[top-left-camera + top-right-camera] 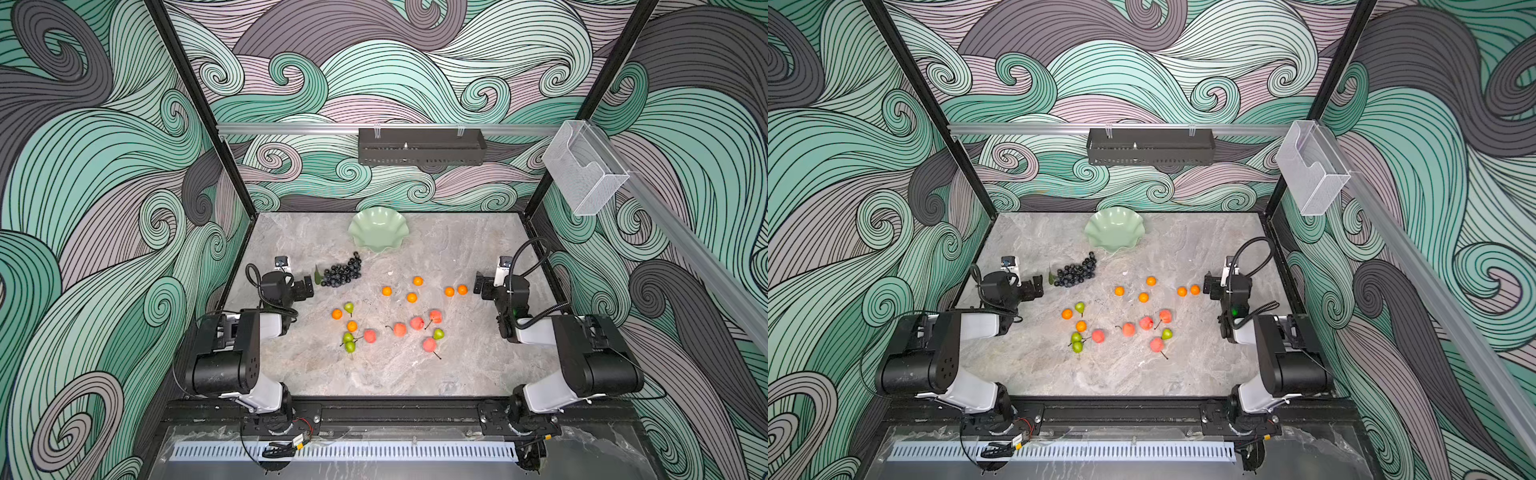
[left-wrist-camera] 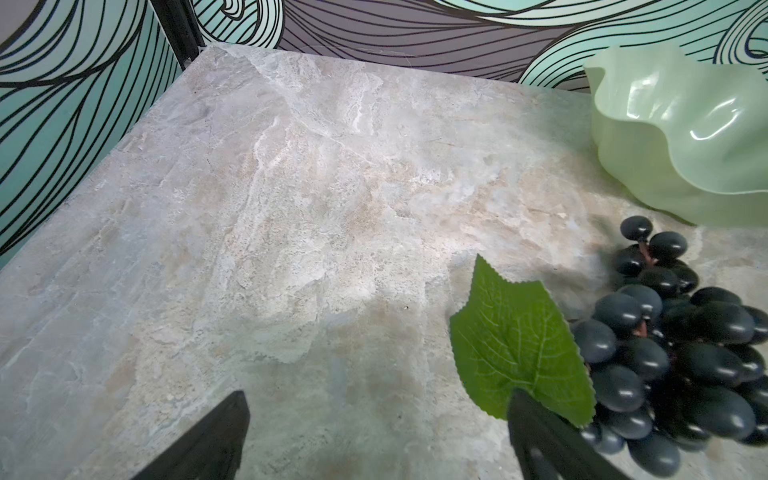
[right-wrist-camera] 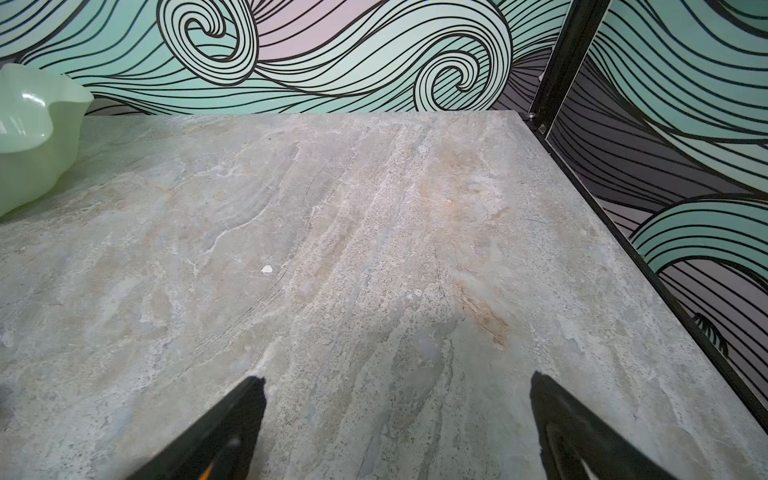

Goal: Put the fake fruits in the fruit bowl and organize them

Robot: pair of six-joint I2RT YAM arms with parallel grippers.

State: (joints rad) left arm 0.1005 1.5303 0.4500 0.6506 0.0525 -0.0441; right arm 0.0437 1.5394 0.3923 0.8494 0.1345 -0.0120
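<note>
The empty pale green fruit bowl (image 1: 378, 230) (image 1: 1115, 229) stands at the back middle of the stone table. The fake fruits lie loose in front of it. The dark grape bunch (image 1: 343, 272) (image 2: 673, 345) with its leaf (image 2: 519, 345) is nearest the bowl. Several oranges (image 1: 412, 297), peaches (image 1: 417, 323) and green pears (image 1: 348, 307) are scattered mid-table. My left gripper (image 1: 309, 286) (image 2: 379, 395) is open just left of the leaf, holding nothing. My right gripper (image 1: 478, 284) (image 3: 398, 377) is open over bare table, close to two oranges (image 1: 456, 290). The bowl's edge (image 3: 29, 133) shows in the right wrist view.
A black slotted rack (image 1: 422, 147) hangs on the back rail. A silver-white mesh box (image 1: 584, 166) hangs on the right rail. Black frame posts and patterned walls close in the table at the left, back and right.
</note>
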